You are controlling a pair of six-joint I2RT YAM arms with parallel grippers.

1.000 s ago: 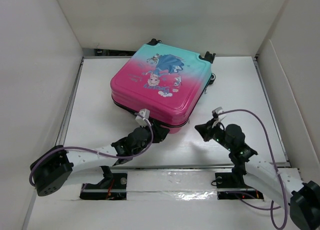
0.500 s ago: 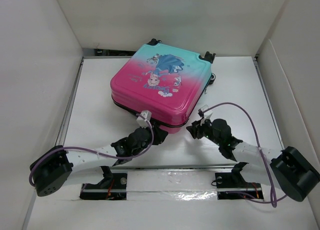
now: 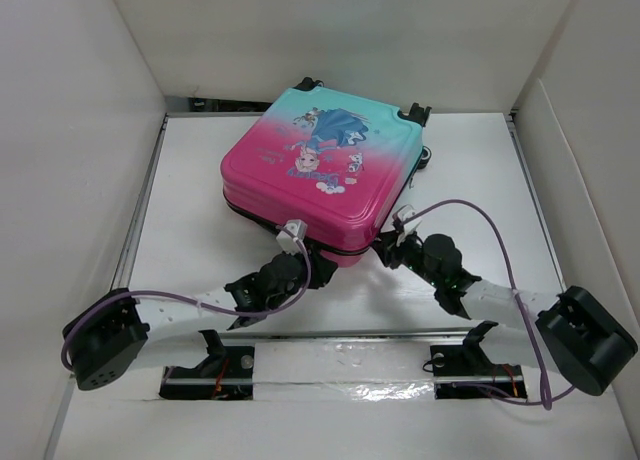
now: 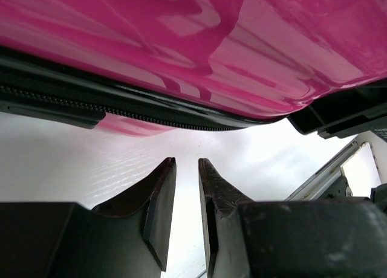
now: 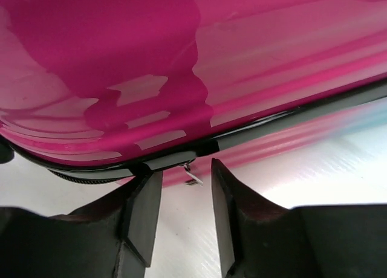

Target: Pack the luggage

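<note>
The right gripper (image 5: 186, 169) has swung in to the near corner of the glossy pink-to-teal hard-shell suitcase (image 3: 320, 170), its jaws parted around a small metal zipper pull (image 5: 192, 176). The left gripper (image 4: 186, 164) is alongside, jaws narrowly apart and empty. The suitcase lies closed and flat on the white table (image 3: 190, 210).

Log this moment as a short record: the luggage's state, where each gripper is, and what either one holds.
luggage: halves shut together, lying flat on the table, pink end toward the arms
left gripper: low at the near pink corner, facing the zipper seam; jaws slightly apart, nothing between them
right gripper: at the near right edge; jaws open, small metal zipper pull just ahead of the gap
held: nothing by either gripper
zipped fully: cannot tell
</note>
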